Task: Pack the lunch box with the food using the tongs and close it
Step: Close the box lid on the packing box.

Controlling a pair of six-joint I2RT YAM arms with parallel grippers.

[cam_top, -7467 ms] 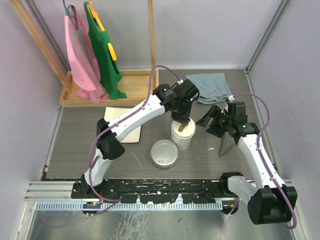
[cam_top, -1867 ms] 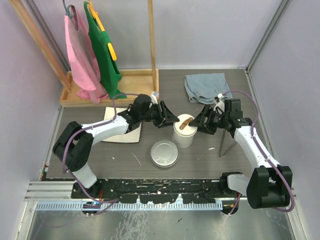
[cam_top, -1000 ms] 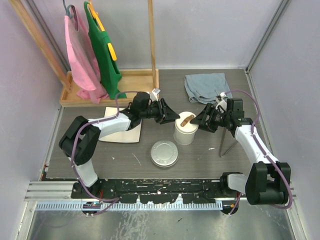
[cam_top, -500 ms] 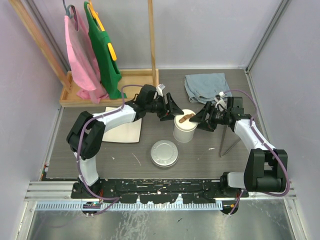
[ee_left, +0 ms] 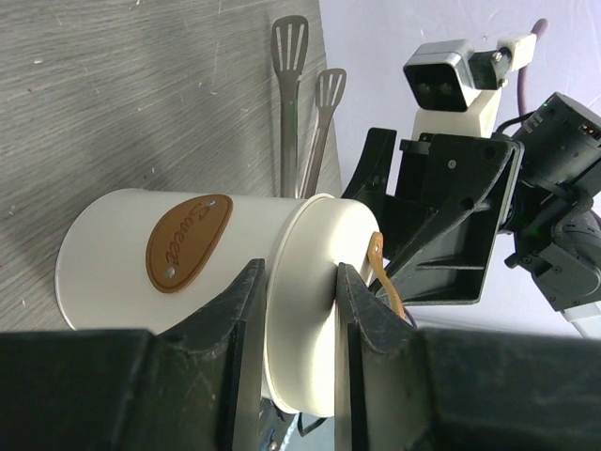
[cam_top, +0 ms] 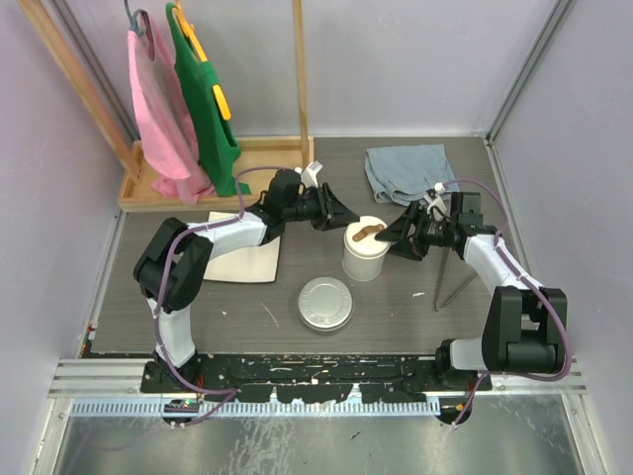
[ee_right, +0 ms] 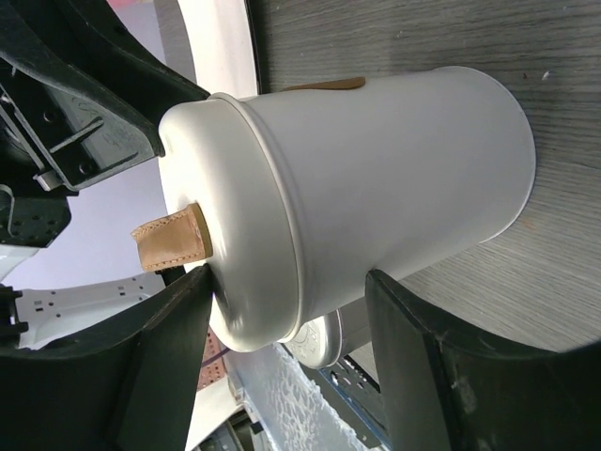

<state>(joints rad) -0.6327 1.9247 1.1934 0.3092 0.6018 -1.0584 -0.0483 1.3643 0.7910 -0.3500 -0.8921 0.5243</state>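
Note:
The lunch box's white tub (cam_top: 363,259) stands upright mid-table with its white lid (cam_top: 367,232) and brown handle (cam_top: 369,232) on top. My left gripper (cam_top: 345,222) comes in from the left and is shut on the lid's rim (ee_left: 305,310), one finger on each side. My right gripper (cam_top: 395,238) stands open at the tub's right side; one finger (ee_right: 164,362) rests against the lid's top by the handle, the other (ee_right: 423,362) is beside the tub's wall (ee_right: 404,169). The steel tin (cam_top: 324,303) sits lidded nearer the bases. The tongs (cam_top: 444,282) lie to the right. No food shows.
A white square plate (cam_top: 244,261) lies under the left arm. A blue cloth (cam_top: 407,170) is at the back right. A wooden tray (cam_top: 259,163) with a rack of pink and green garments stands at the back left. The tongs' slotted ends (ee_left: 299,94) lie to the right of the tub.
My left gripper moved down and left from the lid's top, opened wider, then narrowed onto the lid's rim. The right gripper stayed at the tub's right side, hardly shifting.

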